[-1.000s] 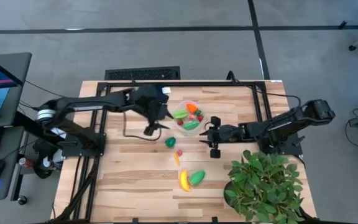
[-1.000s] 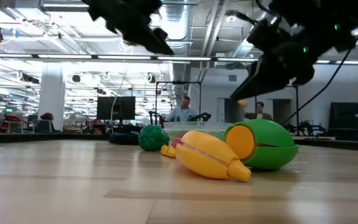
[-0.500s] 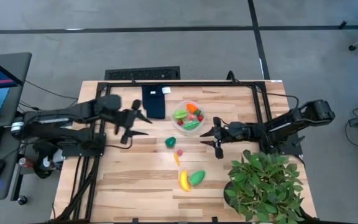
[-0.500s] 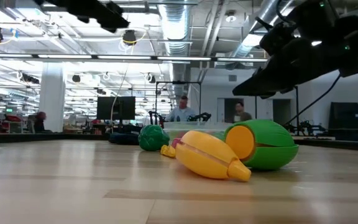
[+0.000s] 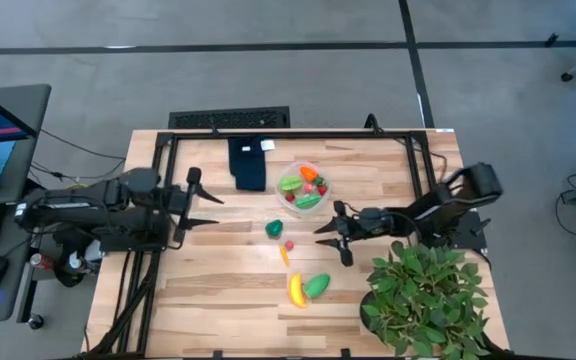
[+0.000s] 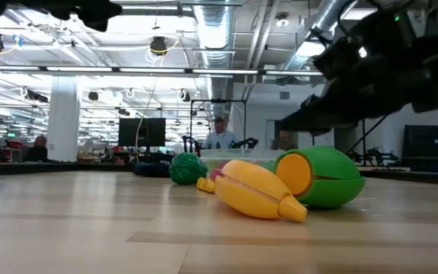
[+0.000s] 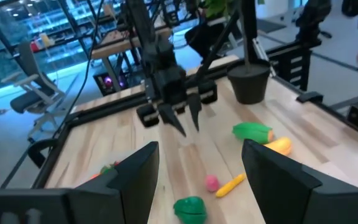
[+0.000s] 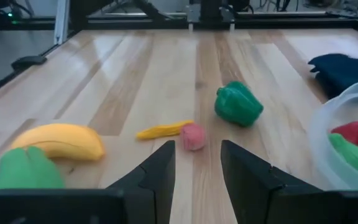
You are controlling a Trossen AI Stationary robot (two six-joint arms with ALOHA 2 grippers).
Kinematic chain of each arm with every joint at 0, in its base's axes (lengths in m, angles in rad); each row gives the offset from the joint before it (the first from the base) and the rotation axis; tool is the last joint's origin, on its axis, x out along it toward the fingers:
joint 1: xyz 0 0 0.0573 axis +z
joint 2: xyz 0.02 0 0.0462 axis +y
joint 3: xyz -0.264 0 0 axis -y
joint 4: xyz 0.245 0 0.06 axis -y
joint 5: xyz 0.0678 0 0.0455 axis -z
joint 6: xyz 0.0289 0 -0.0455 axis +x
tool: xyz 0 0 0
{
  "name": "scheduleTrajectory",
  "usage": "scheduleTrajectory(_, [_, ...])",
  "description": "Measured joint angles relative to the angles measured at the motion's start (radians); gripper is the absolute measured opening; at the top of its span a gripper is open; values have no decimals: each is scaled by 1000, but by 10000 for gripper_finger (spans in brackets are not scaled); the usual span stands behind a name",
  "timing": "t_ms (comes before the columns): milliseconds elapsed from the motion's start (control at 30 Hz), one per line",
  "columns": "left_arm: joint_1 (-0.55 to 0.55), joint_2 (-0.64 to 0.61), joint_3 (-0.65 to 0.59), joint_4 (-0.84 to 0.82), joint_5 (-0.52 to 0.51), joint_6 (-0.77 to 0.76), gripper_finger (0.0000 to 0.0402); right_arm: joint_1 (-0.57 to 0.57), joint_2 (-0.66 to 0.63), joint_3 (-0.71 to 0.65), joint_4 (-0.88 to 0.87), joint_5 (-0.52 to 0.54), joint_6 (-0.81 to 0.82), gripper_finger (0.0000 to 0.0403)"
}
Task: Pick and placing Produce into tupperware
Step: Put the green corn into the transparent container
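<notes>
The clear round tupperware (image 5: 303,187) stands at the table's far middle and holds green, orange and red produce. On the wood nearer lie a green pepper (image 5: 274,229), a small pink piece (image 5: 290,244), a thin yellow piece (image 5: 284,256), a banana (image 5: 295,290) and a green piece (image 5: 317,286). My right gripper (image 5: 330,243) is low over the table just right of the pink piece (image 8: 192,136), open and with nothing between its fingers. My left gripper (image 5: 206,208) is near the table's left side, open and with nothing in it.
A dark blue folded cloth (image 5: 249,163) lies left of the tupperware. A leafy potted plant (image 5: 423,295) fills the near right corner, close to my right arm. A black frame (image 5: 288,134) runs along the far edge and both sides.
My left gripper has drawn back from beside the tupperware toward the table's left edge, staying open. My right gripper has sunk toward the table and tipped its fingers toward the loose pieces. The produce has not moved.
</notes>
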Motion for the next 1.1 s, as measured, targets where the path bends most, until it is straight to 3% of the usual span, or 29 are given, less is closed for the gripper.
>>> scheduleTrajectory(133, [-37,-28,-7,-2,-15,-15,223,-1,142,30,96,-6,16,121])
scheduleTrajectory(267, [-73,-31,-7,-2,-56,-20,223,-6,224,56,160,-82,30,121])
scheduleTrajectory(667, [-115,-28,-7,-2,-129,-29,223,-70,217,55,171,-485,236,121])
scheduleTrajectory(867, [-115,-28,-7,5,-131,-36,223,-36,217,55,171,-501,258,136])
scheduleTrajectory(1100, [-115,-28,-7,44,-131,-45,223,14,217,55,171,-486,148,190])
